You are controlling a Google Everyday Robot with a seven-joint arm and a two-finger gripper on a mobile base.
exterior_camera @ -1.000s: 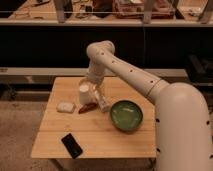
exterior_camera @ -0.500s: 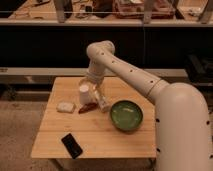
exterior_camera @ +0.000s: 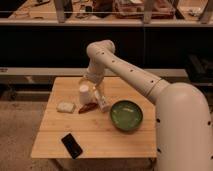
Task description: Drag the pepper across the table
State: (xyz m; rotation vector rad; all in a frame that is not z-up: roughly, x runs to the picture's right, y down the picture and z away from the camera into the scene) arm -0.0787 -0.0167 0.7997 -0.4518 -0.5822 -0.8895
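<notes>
The pepper is a small dark-red sliver lying on the light wooden table, left of centre. My gripper hangs from the white arm and reaches down right beside the pepper's right end, its white fingers close to the tabletop. A white cup-like piece sits just above the pepper, by the wrist.
A white rectangular block lies left of the pepper. A green bowl stands to the right. A black phone lies near the front left edge. A dark shelf wall runs behind the table.
</notes>
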